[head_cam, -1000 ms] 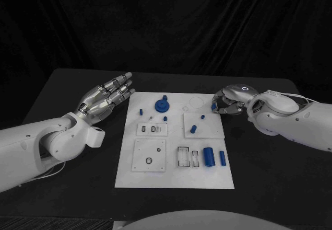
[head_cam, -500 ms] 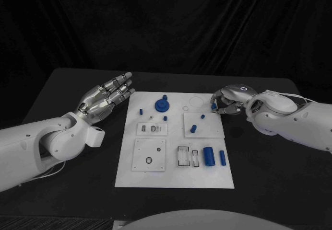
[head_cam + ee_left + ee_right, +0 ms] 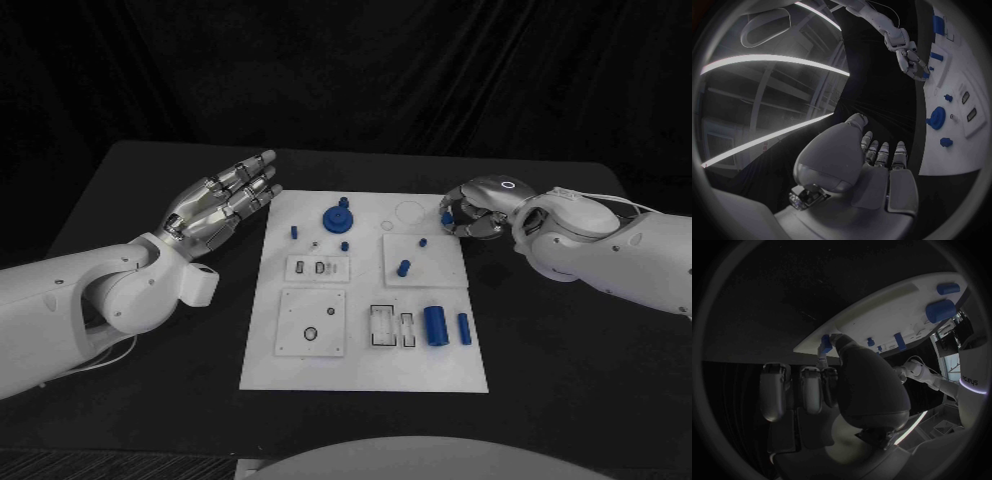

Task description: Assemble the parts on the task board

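Small blue part (image 3: 447, 216): pinched in the right hand's fingertips at the task board's 1 o'clock corner; also seen at the board's edge in the right wrist view (image 3: 826, 344).
Right hand (image 3: 473, 212): fingers curled inward over the board's far right edge, grasping the small blue part; whether the part touches the board cannot be told.
Task board (image 3: 361, 378): white plate at the table's centre, with raised square panels and dark slots.
Round blue part (image 3: 338, 217): stands at the board's 12 o'clock, a knob on top.
Two blue cylinders (image 3: 447, 327): lie side by side at the board's 4 o'clock.
Left hand (image 3: 224, 204): released, fingers straight and apart, held off the board's 10 o'clock corner, holding nothing.
Table (image 3: 159, 180): black, carrying the board.
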Robot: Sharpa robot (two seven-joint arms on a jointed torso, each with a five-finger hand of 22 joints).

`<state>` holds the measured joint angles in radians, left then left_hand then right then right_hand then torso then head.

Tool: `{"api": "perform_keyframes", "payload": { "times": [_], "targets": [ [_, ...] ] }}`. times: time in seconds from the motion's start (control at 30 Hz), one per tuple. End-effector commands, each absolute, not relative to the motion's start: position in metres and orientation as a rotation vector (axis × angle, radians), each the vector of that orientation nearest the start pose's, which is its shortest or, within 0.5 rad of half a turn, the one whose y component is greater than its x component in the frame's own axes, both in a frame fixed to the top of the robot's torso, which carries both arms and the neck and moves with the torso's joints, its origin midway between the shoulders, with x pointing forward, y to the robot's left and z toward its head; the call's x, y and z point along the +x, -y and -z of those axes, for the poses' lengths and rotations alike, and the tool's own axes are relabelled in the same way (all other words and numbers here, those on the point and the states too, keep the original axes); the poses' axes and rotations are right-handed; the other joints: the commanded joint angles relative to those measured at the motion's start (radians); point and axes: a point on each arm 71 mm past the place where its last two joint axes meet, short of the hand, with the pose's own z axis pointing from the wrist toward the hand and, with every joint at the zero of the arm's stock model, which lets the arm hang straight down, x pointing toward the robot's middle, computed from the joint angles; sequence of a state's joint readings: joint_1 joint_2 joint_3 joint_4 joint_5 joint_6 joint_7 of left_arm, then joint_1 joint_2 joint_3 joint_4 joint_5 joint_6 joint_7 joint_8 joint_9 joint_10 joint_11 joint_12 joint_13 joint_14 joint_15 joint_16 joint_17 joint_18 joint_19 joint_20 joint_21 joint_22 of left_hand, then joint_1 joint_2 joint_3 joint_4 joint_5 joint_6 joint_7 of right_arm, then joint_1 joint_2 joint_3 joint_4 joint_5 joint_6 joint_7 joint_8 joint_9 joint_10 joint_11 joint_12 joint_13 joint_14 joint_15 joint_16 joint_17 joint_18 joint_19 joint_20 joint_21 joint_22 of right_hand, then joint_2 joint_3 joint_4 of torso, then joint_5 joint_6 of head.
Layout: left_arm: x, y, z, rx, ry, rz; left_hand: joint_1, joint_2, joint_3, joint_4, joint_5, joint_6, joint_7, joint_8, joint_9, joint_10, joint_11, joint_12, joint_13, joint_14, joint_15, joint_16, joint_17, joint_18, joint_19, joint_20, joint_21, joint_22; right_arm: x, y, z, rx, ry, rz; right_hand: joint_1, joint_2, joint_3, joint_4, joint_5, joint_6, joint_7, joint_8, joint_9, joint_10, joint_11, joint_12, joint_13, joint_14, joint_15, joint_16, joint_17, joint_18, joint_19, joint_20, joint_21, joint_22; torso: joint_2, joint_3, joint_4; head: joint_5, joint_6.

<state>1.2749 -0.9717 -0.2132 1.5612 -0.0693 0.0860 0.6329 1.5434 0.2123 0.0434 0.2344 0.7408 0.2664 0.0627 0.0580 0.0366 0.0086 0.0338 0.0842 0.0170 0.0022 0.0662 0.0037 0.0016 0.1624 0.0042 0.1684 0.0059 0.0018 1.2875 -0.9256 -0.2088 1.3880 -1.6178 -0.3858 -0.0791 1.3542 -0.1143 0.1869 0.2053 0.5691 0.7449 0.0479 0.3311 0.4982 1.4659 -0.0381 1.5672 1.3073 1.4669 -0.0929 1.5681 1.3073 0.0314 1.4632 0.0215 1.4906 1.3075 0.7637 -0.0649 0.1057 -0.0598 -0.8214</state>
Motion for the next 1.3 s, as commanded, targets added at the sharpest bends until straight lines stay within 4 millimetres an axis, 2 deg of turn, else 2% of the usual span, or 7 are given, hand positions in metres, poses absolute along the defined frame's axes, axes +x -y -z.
{"api": "perform_keyframes", "payload": {
  "times": [0.03, 0.3, 0.57, 0.7, 0.87, 1.17, 1.3],
  "targets": [
    [0.4563, -0.2426, 0.1827, -0.851, -1.471, 1.917, 0.01, 0.0, 0.006, -0.001, 0.005, -0.005, 0.001, 0.003, 0.0, 0.0, 0.004, 0.001, 0.0, -0.002, 0.007, -0.003, -0.001, 0.012, -0.001, 0.008, -0.003, 0.001, 0.4976, 0.2866, 0.2034, -0.3, -1.644, -0.333, 0.008, -0.004, 0.01, -0.001, 0.017, -0.008, -0.001, 0.005, -0.002, 0.105, 0.002, 0.004, 0.263, 0.104, 0.003, 0.003, 0.263, -0.01, 0.062, 0.002, -0.004, 0.235, 0.0, -0.0002, -0.0003, -0.001, 0.0],
    [0.4562, -0.2424, 0.183, -0.852, -1.473, 1.917, 0.01, 0.0, 0.006, -0.001, 0.005, -0.005, 0.001, 0.003, 0.0, 0.0, 0.004, 0.001, 0.0, -0.002, 0.007, -0.003, -0.001, 0.012, -0.001, 0.008, -0.003, 0.001, 0.4976, 0.2861, 0.2035, -0.302, -1.644, -0.336, 0.005, -0.003, 0.018, -0.004, 0.024, 0.012, 0.0, 0.021, 0.004, 0.105, 0.003, 0.004, 0.263, 0.104, 0.003, 0.003, 0.263, -0.01, 0.062, 0.002, -0.004, 0.235, 0.0, 0.0001, 0.0001, -0.001, 0.0],
    [0.4559, -0.2429, 0.1831, -0.853, -1.475, 1.916, 0.01, -0.001, 0.009, -0.002, 0.005, -0.004, 0.003, 0.003, 0.0, 0.0, 0.005, 0.001, 0.0, -0.002, 0.007, -0.003, -0.001, 0.011, -0.001, 0.008, -0.003, 0.001, 0.4977, 0.2854, 0.2034, -0.304, -1.641, -0.339, -0.003, 0.0, 0.022, -0.009, -0.001, 0.037, 0.001, 0.052, 0.02, 0.105, 0.004, 0.004, 0.263, 0.104, 0.004, 0.003, 0.263, -0.009, 0.06, 0.003, -0.007, 0.234, 0.0, -0.0001, 0.0003, -0.001, -0.003],
    [0.4558, -0.2427, 0.1831, -0.853, -1.476, 1.917, 0.01, -0.001, 0.009, -0.002, 0.005, -0.004, 0.003, 0.003, 0.0, 0.0, 0.005, 0.001, 0.0, -0.002, 0.007, -0.003, -0.001, 0.011, -0.001, 0.008, -0.003, 0.001, 0.4979, 0.2847, 0.2034, -0.305, -1.639, -0.341, -0.012, 0.009, 0.024, -0.013, -0.031, 0.066, 0.002, 0.087, 0.039, 0.105, 0.004, 0.004, 0.263, 0.104, 0.005, 0.003, 0.263, -0.009, 0.06, 0.004, -0.008, 0.234, 0.0, -0.0001, 0.0002, -0.002, -0.003],
    [0.4557, -0.2423, 0.1833, -0.853, -1.478, 1.918, 0.01, -0.001, 0.009, -0.002, 0.005, -0.004, 0.003, 0.003, 0.0, 0.0, 0.005, 0.001, 0.0, -0.002, 0.007, -0.003, -0.001, 0.011, -0.001, 0.008, -0.003, 0.001, 0.4981, 0.2841, 0.2034, -0.303, -1.639, -0.34, -0.013, 0.012, 0.024, -0.014, -0.044, 0.071, 0.001, 0.096, 0.044, 0.105, 0.004, 0.004, 0.263, 0.104, 0.005, 0.003, 0.263, -0.008, 0.059, 0.004, -0.01, 0.233, 0.0, -0.0001, 0.0, -0.003, -0.005],
    [0.4556, -0.242, 0.1835, -0.854, -1.481, 1.919, 0.01, -0.001, 0.009, -0.002, 0.005, -0.004, 0.003, 0.003, 0.0, 0.0, 0.005, 0.001, 0.0, -0.002, 0.007, -0.003, -0.001, 0.011, -0.001, 0.008, -0.003, 0.001, 0.4987, 0.283, 0.204, -0.299, -1.647, -0.332, -0.033, 0.017, 0.017, -0.011, -0.124, 0.095, -0.003, 0.121, 0.057, 0.105, 0.001, 0.004, 0.263, 0.104, 0.004, 0.003, 0.263, -0.007, 0.056, 0.003, -0.014, 0.231, 0.0, 0.0, 0.0002, -0.003, -0.007],
    [0.4556, -0.2418, 0.1837, -0.855, -1.482, 1.919, 0.01, -0.001, 0.009, -0.002, 0.005, -0.004, 0.003, 0.003, 0.0, 0.0, 0.005, 0.001, 0.0, -0.002, 0.007, -0.003, -0.001, 0.011, -0.001, 0.008, -0.003, 0.001, 0.499, 0.2822, 0.204, -0.299, -1.646, -0.333, -0.034, 0.017, 0.016, -0.011, -0.131, 0.095, -0.003, 0.121, 0.057, 0.105, 0.001, 0.004, 0.263, 0.104, 0.004, 0.003, 0.263, -0.007, 0.056, 0.003, -0.015, 0.231, 0.001, 0.0, -0.0002, -0.004, -0.007]
  ]
}}
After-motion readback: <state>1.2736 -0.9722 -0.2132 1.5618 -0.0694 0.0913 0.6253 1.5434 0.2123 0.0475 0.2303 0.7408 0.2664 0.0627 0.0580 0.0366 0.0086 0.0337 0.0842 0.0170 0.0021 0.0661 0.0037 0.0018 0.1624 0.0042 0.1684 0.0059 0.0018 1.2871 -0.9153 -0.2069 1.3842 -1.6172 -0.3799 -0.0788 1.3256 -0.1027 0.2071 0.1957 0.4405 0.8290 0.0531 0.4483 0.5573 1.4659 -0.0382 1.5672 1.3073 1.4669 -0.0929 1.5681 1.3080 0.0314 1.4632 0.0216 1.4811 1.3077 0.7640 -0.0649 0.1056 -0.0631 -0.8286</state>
